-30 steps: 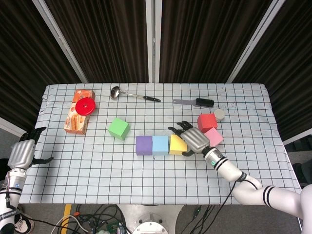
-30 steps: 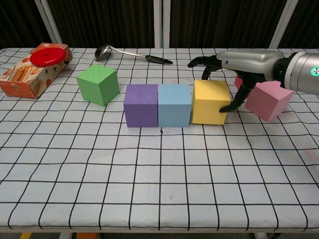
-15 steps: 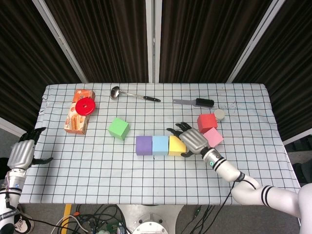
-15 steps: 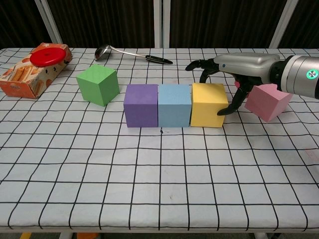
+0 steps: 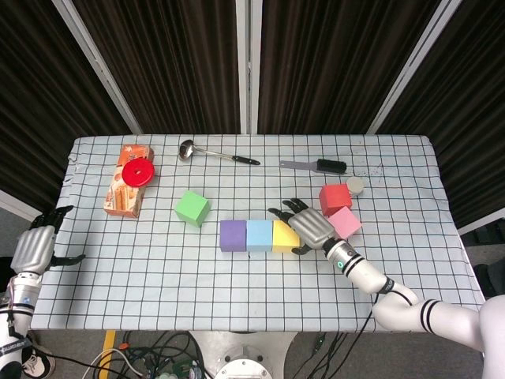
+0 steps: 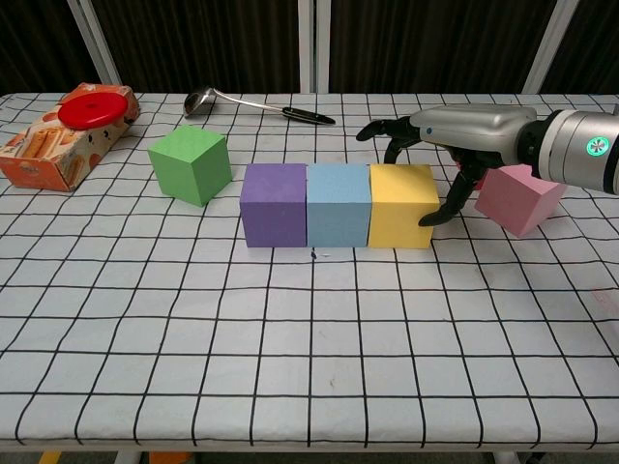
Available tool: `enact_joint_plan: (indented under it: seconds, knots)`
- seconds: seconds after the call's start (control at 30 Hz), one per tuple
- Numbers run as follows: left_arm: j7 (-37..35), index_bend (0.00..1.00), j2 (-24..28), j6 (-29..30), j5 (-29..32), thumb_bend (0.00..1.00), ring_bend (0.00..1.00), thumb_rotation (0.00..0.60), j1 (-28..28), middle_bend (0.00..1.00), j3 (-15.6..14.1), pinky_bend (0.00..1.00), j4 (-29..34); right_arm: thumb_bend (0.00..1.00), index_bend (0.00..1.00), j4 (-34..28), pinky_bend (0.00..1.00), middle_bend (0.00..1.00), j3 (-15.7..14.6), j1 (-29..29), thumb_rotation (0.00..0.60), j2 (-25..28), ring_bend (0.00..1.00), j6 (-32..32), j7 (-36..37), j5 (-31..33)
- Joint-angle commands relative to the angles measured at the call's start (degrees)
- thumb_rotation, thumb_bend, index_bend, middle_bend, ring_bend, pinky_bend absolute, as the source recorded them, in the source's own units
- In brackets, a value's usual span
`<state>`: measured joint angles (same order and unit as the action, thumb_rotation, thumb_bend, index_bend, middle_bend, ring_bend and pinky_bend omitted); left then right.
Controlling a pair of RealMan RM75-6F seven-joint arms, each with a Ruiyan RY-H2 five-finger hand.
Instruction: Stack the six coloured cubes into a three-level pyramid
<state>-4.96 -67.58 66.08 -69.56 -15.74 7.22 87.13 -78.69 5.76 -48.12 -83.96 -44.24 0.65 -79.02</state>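
Note:
Purple, light blue and yellow cubes stand in a tight row at mid-table, also seen in the chest view as purple, blue and yellow. My right hand arches over the yellow cube's right side with spread fingers, thumb against its right face, holding nothing. The pink cube lies just right of the hand, and the red cube sits behind it. The green cube stands alone at the left. My left hand hangs open off the table's left edge.
An orange snack box with a red disc on it lies at the far left. A ladle and a black-handled tool lie along the back, with a small grey cap near the red cube.
My right hand slid left and pushed the yellow cube against the light blue one, closing the gap. The left hand has not moved.

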Motion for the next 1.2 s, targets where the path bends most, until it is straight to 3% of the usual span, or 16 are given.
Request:
enact_joint_plan:
  seconds: [0.03, 0.8, 1.03, 1.2]
  knots:
    - [0.0, 0.09, 0.0, 0.1, -0.1, 0.02, 0.01, 0.600, 0.0, 0.10, 0.0, 0.10, 0.0, 0.23, 0.00, 0.0, 0.00, 0.33, 0.1, -0.1, 0.600, -0.1, 0.00, 0.0, -0.2, 0.0]
    - [-0.1, 0.09, -0.1, 0.0, 0.0, 0.02, 0.01, 0.600, 0.1, 0.10, -0.1, 0.10, -0.4, 0.21, 0.00, 1.4, 0.00, 0.30, 0.3, -0.8, 0.600, -1.2, 0.00, 0.7, 0.2, 0.5]
    - [0.0, 0.09, -0.1, 0.0, 0.1, 0.02, 0.01, 0.600, 0.1, 0.10, -0.1, 0.10, -0.4, 0.06, 0.00, 1.7, 0.00, 0.17, 0.3, -0.6, 0.600, -1.5, 0.00, -0.1, 0.6, 0.1]
    - [-0.1, 0.09, -0.1, 0.0, 0.1, 0.02, 0.01, 0.600, 0.2, 0.10, -0.1, 0.10, -0.5, 0.01, 0.00, 1.5, 0.00, 0.09, 0.3, -0.5, 0.600, -1.3, 0.00, 0.1, 0.7, 0.4]
